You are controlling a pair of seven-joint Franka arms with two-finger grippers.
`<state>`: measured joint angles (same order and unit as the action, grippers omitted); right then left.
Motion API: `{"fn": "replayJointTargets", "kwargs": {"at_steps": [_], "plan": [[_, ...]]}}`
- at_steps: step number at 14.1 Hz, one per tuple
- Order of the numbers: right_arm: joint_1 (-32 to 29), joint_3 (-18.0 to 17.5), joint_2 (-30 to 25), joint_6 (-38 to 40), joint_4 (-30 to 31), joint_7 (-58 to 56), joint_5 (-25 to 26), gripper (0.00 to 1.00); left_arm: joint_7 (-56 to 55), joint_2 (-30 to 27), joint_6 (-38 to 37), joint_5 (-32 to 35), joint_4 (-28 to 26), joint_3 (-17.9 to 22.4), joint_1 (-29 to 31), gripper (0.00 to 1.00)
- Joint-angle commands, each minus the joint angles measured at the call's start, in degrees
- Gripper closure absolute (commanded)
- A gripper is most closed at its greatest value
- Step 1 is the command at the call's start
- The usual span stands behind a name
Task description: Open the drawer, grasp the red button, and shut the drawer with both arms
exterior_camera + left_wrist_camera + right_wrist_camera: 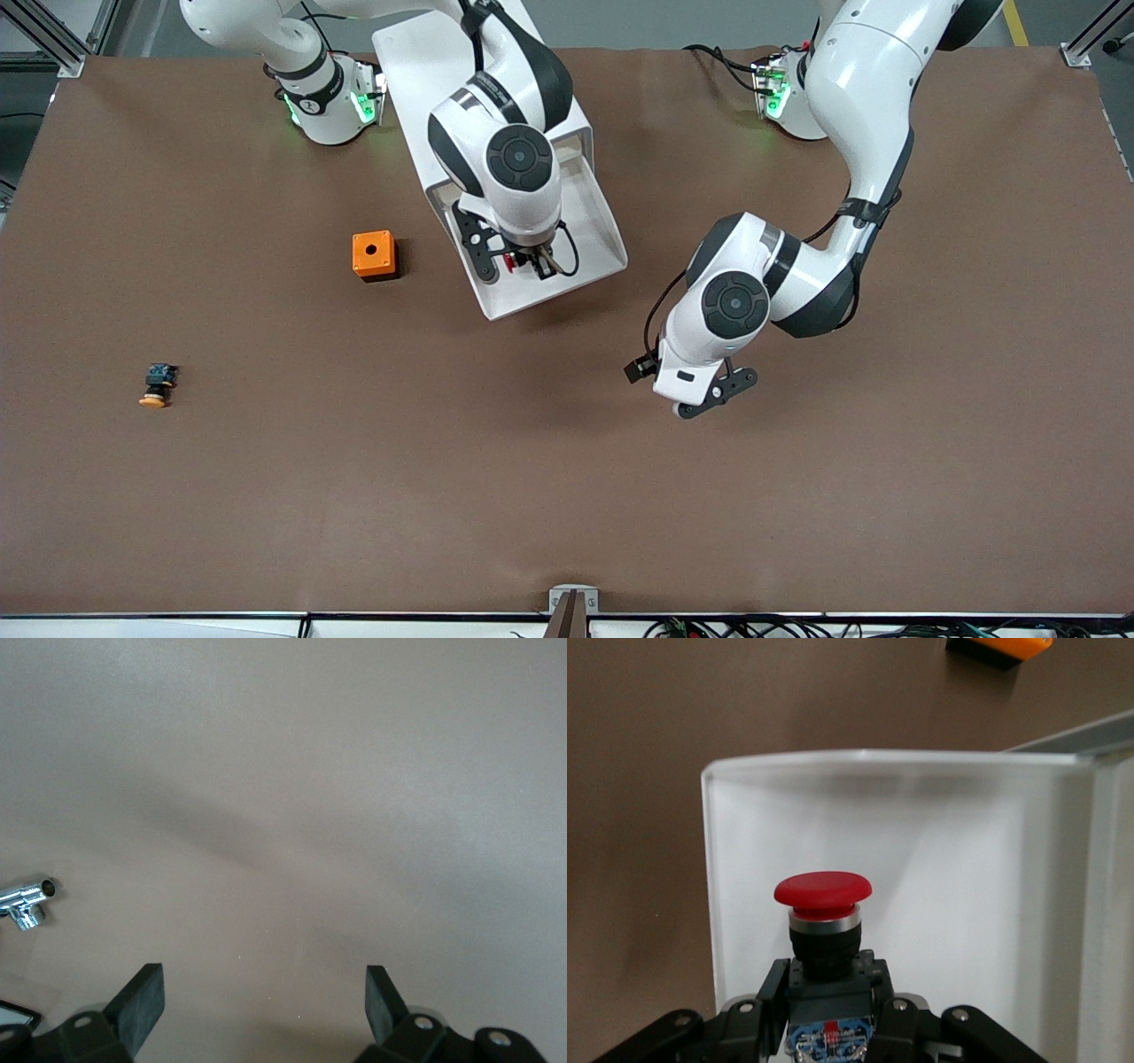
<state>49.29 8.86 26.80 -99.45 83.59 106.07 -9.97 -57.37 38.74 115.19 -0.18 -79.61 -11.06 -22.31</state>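
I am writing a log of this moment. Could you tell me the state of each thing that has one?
drawer: pulled open.
button: gripped by its body, over the drawer.
right gripper: shut on the button.
left gripper: open, holding nothing, over bare table.
orange-capped button: lying on its side on the table.
orange cube: resting on the table.

Even, bright overhead light; brown desk (567,496) matte, no glare. Soft arm shadows fall beside each arm. Left wrist view: diffuse diagonal shadow bands, chrome fitting (27,902) glints. Right wrist view: red button (823,904) sharp, drawer (939,859) walls hazy, washed out.
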Motion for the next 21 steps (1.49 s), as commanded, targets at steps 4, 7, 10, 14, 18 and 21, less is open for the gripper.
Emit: {"fn": "replayJointTargets", "kwargs": {"at_steps": [4,7,10,14,18,21], "plan": [[-13.8,-0.1,-5.3,17.8,-6.2,-29.7,-0.4,0.77,-3.1,-0.2,1.7,0.7,-0.3,0.0,-0.7,0.0],[-22.0,0.1,-7.2,20.3,-5.5,-49.4,2.0,0.77,-5.5,0.2,3.9,1.3,-1.2,0.1,-2.6,0.0],[-30.6,0.1,-7.4,20.5,-4.6,-65.1,3.4,0.77,-9.5,0.2,8.2,1.4,-4.4,0.2,-4.7,0.0],[-40.0,0.1,-6.9,17.1,-2.5,-86.1,5.5,0.77,-14.0,0.3,10.5,1.5,-5.7,0.2,-6.9,0.0],[-43.8,0.1,-6.8,5.5,4.9,-97.1,11.1,0.77,-16.5,0.4,11.5,2.8,-6.9,0.3,-9.2,0.0],[-47.2,0.1,-5.7,-3.1,9.8,-105.7,11.1,0.77,-17.9,-0.1,10.8,2.8,-7.4,0.1,-11.4,0.0]]}}
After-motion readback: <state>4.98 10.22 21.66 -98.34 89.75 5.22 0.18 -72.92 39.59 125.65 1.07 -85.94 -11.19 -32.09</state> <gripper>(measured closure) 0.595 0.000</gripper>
